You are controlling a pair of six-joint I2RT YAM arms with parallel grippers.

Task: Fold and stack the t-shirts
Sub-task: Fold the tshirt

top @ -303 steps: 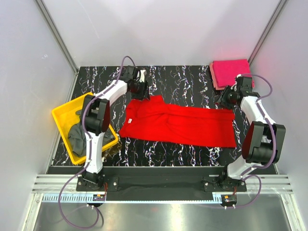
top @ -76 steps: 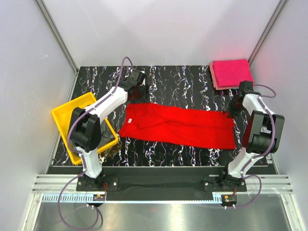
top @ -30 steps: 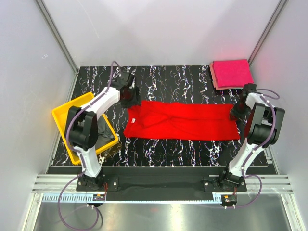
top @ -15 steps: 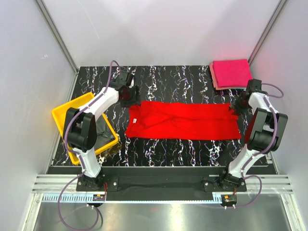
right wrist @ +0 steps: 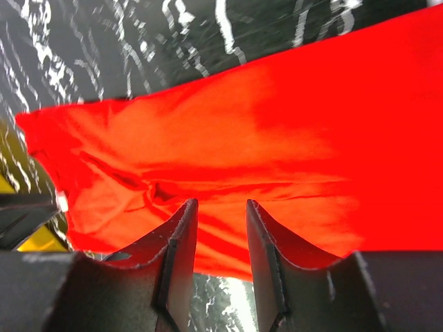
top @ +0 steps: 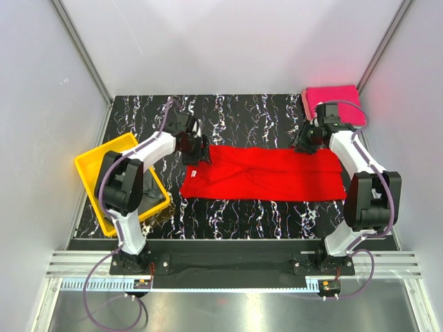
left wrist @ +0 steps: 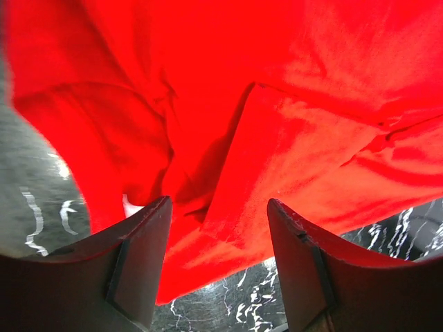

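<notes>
Though illegibly small, white neck label (left wrist: 133,205) on red t-shirt (top: 277,173).

From high behind, the top view covers the whole table (top: 263,117); both wrist views closely face its red t-shirt (top: 266,173)

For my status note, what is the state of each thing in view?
red t-shirt: lying flat as a long band.
pink t-shirts: folded, stacked at far right corner.
dark grey t-shirt: crumpled in yellow tray.
left gripper: open, empty.
right gripper: open, empty.
</notes>
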